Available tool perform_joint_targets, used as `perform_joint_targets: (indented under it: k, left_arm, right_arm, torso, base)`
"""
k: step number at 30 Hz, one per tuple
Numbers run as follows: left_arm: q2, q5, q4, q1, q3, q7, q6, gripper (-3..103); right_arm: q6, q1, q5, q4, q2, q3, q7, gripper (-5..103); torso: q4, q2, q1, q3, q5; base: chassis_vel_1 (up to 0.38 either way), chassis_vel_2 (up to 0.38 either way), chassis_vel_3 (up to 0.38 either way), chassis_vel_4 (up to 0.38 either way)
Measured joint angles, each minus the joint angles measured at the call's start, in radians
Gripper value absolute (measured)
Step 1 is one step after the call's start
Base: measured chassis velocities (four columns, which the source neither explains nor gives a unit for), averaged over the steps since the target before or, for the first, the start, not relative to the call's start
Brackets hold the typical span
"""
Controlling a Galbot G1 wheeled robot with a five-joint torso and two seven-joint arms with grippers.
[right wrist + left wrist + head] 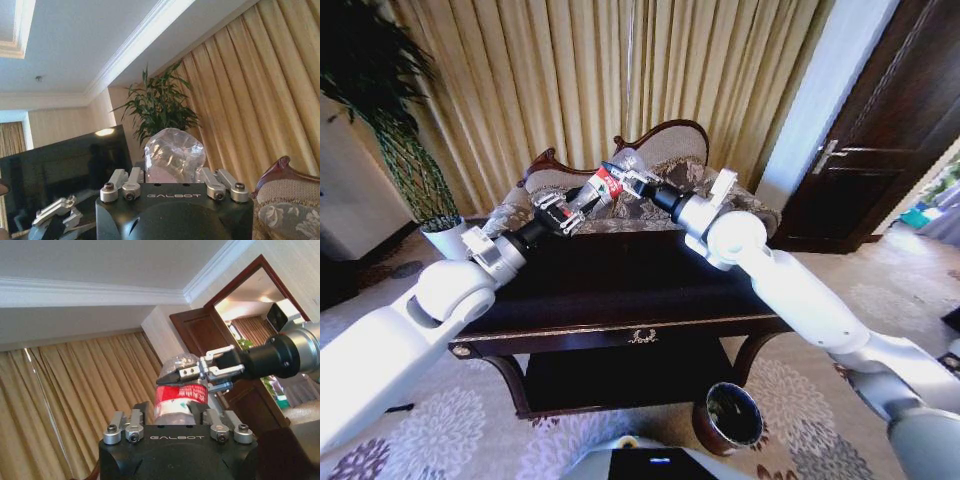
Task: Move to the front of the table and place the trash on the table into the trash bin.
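Note:
Above the far edge of the dark table (620,300), a clear plastic bottle (605,186) with a red label is held up in the air between both arms. My left gripper (563,212) is about half open around its red-labelled end (181,399). My right gripper (632,180) is closing on the crumpled clear end (175,152). In the left wrist view the right gripper (194,374) is closing on the bottle just beyond my left gripper (172,414). The reddish-brown trash bin (730,418) stands on the carpet at the table's front right corner, below my right arm.
A carved floral sofa (665,150) stands behind the table, before gold curtains. A white plant pot (445,236) with a tall plant is at the far left. A dark wooden door (880,120) is at the right. Patterned carpet surrounds the table.

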Motion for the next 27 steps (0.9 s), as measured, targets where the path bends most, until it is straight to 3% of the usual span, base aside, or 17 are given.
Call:
perform_joint_targets:
  k: [4, 8, 9, 14, 19, 21, 23, 26, 27]
  left_arm:
    - [-0.001, -0.005, 0.001, -0.001, -0.001, -0.001, 0.011, 64]
    - [-0.001, -0.01, -0.002, 0.002, -0.006, -0.003, 0.015, 75]
    - [-0.001, -0.014, -0.006, 0.006, -0.012, -0.004, 0.019, 86]
    - [-0.008, -0.02, -0.011, 0.049, -0.063, -0.022, 0.022, 98]
    - [-0.01, -0.024, -0.005, 0.11, -0.152, -0.026, 0.023, 100]
    - [-0.011, -0.055, 0.0, 0.183, -0.274, -0.04, 0.045, 100]
    - [-0.012, -0.066, 0.003, 0.196, -0.298, -0.05, 0.054, 100]
    - [-0.037, -0.091, 0.023, 0.219, -0.347, -0.131, 0.085, 100]
    - [-0.037, -0.091, 0.023, 0.219, -0.347, -0.131, 0.085, 100]
  right_arm:
    - [0.0, -0.009, -0.001, 0.003, -0.001, 0.003, 0.0, 30]
    - [0.0, -0.013, -0.001, 0.003, -0.002, 0.006, -0.001, 29]
    - [0.0, -0.013, -0.001, 0.002, -0.002, 0.008, -0.001, 29]
    - [0.009, -0.021, -0.005, -0.032, 0.0, 0.026, 0.024, 29]
    - [0.014, -0.042, -0.017, -0.058, -0.007, 0.044, 0.032, 29]
    - [0.015, -0.073, -0.048, -0.084, -0.022, 0.073, 0.05, 29]
    - [0.015, -0.079, -0.059, -0.09, -0.025, 0.079, 0.055, 29]
    - [0.015, -0.106, -0.131, -0.117, -0.036, 0.115, 0.068, 29]
    - [0.015, -0.106, -0.131, -0.117, -0.036, 0.115, 0.068, 29]
  torso:
    - [0.0001, 0.0, 0.0, 0.0, 0.0002]
    - [0.0, 0.0, 0.0, 0.0, 0.0002]
    - [0.0, 0.0, 0.0, 0.0, 0.0003]
    - [0.0001, 0.0, 0.0, 0.0, 0.0002]
    - [0.0, 0.0, 0.0, 0.0, 0.0003]
    - [0.0002, 0.0, 0.0, 0.0, 0.0003]
    - [0.0002, 0.0, 0.0, 0.0, 0.0005]
    - [0.0001, 0.0, 0.0, 0.0, 0.0004]
    - [0.0001, 0.0, 0.0, 0.0, 0.0004]
  base:
    - [0.0, 0.0, 0.0, 0.0]
    - [0.0, 0.0, 0.0, 0.0]
    - [0.0, 0.0, 0.0, 0.0]
    - [0.0, 0.0, 0.0, 0.0]
    - [0.0, 0.0, 0.0, 0.0]
    - [0.0, 0.0, 0.0, 0.0]
    - [0.0, 0.0, 0.0, 0.0]
    - [0.0, 0.0, 0.0, 0.0]
    - [0.0, 0.0, 0.0, 0.0]
